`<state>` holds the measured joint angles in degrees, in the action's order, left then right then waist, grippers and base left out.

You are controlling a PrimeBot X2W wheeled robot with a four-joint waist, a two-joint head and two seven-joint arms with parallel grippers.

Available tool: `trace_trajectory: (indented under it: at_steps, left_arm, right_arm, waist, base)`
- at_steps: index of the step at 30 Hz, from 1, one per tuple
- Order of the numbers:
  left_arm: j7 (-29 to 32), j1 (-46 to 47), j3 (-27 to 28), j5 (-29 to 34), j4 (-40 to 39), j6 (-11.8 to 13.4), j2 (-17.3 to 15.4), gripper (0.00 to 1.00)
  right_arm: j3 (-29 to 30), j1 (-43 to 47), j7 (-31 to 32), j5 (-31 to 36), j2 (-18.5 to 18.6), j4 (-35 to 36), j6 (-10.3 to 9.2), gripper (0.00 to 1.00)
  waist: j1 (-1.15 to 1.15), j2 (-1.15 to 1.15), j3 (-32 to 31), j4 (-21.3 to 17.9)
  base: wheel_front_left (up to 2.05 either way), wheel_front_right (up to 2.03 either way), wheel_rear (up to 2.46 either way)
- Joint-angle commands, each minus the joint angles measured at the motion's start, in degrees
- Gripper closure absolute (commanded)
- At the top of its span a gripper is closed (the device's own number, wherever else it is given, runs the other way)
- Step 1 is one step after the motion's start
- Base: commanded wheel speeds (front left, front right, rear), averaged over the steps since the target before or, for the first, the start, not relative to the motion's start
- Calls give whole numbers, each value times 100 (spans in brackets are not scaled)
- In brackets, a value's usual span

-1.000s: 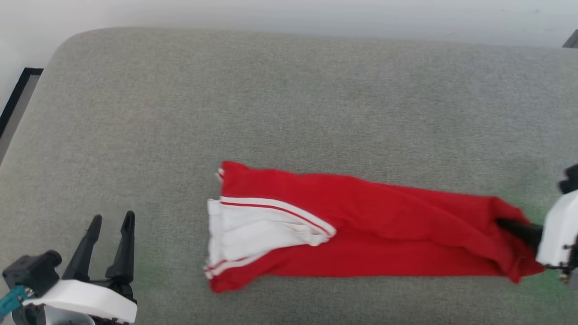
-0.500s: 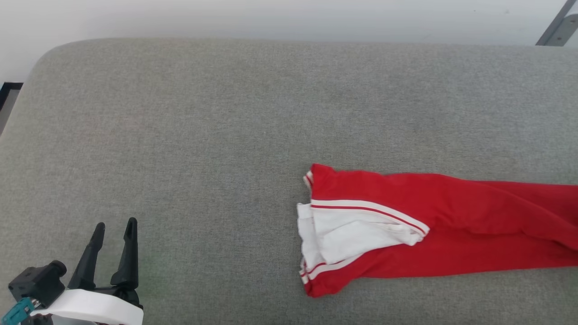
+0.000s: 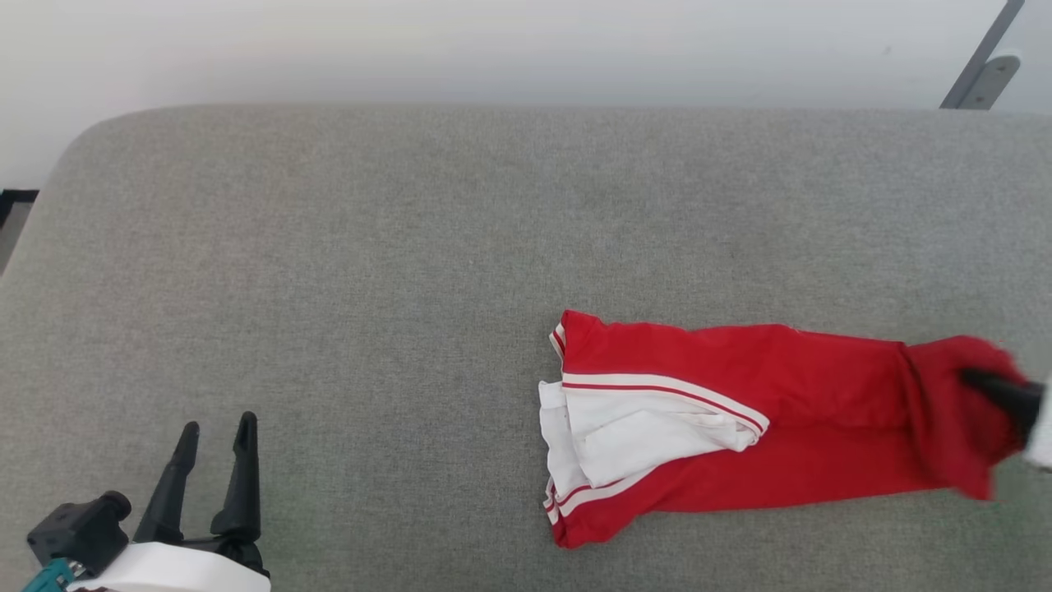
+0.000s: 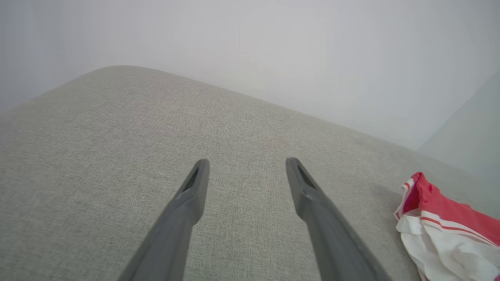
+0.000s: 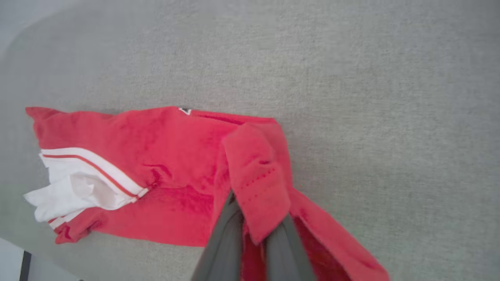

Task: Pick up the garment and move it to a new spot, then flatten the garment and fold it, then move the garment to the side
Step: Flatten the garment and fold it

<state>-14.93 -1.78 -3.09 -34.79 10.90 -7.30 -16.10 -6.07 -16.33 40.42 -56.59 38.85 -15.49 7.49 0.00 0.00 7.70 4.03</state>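
The garment (image 3: 789, 427), a red shirt with a white sleeve and red-and-white trim, lies folded into a long strip on the grey cushion at the right. Its white sleeve end (image 3: 625, 436) points left. My right gripper (image 3: 982, 385) is shut on the garment's right end, which it lifts and turns back toward the left. In the right wrist view the red cloth (image 5: 258, 183) drapes over the shut gripper (image 5: 254, 234). My left gripper (image 3: 215, 432) stands open at the lower left, well away from the garment, with nothing between its fingers (image 4: 195, 187). The garment's sleeve end (image 4: 441, 230) shows at the right of the left wrist view.
The grey upholstered surface (image 3: 370, 271) stretches wide to the left and behind the garment. A pale wall runs along its far edge. A grey metal bracket (image 3: 982, 74) stands at the back right. The cushion's rounded left corner (image 3: 49, 189) is near a dark strip.
The head camera has turned, shifting the picture. My right gripper has carried the garment's right end up and back toward the left, so the strip is shorter. The left gripper stays open.
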Motion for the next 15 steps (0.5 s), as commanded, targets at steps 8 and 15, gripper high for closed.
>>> trace_trajectory:
  at_steps: [8,15]
  left_arm:
    - [-34,-34,-82,154,-1,-17,95,0]
    - [-31,-67,-50,213,11,-18,169,0]
  right_arm:
    - [-384,81,191,229,-708,829,0,100]
    - [-818,-160,239,458,-1279,758,0,100]
  waist:
    - [0,0,-199,224]
    - [0,0,-330,561]
  base:
    - [0,0,0]
    - [0,0,0]
